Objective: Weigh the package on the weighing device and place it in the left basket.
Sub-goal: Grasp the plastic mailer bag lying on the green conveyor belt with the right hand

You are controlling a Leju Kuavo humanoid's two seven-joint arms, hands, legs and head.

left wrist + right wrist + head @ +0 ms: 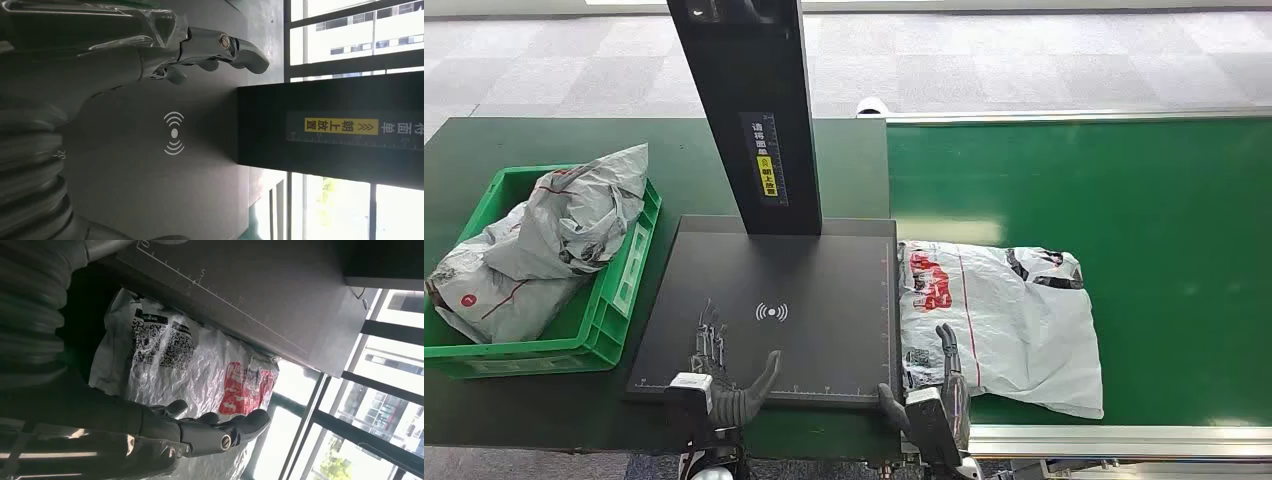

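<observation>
both hands, left hand (724, 375) and right hand (944, 375), spread empty; package (1004, 320) bears qr codes.

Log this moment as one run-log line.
stage: pre-grasp | package: on green belt, beside scale | scale: bare | left hand: open over scale | right hand: open above package

The flat dark weighing platform (769, 300) sat mid-table, its black upright column (744, 110) behind; the green plastic basket (614, 290) (holding crumpled grey bags (574, 225)) lay left — the white plastic package (1004, 320) lay right, on the green conveyor belt (1144, 200).
</observation>
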